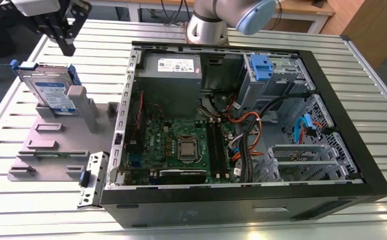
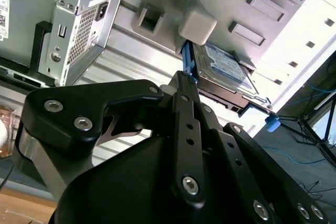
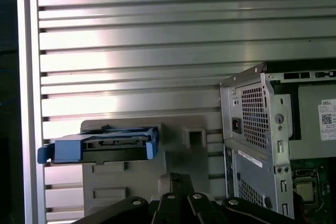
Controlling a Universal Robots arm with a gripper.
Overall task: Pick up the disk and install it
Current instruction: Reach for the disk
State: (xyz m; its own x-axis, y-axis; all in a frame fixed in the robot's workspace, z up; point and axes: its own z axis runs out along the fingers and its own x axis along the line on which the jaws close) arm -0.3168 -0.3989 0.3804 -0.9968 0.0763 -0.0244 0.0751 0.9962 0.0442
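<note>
The disk is a silver hard drive with a blue-and-white label and a blue bracket. It stands tilted on its edge in a grey holder at the exterior view's left. My gripper hangs above and a little behind it, apart from it, with its black fingers drawn together and nothing between them. In the first wrist view the disk lies beyond the gripper's tips, with a gap between them; in the second the tips overlap the near end of the blue bracket in the picture.
An open computer case lies on the slatted metal table, to the exterior view's right of the holder. Inside are a grey power supply, a green board, cables and a blue-tabbed metal cage.
</note>
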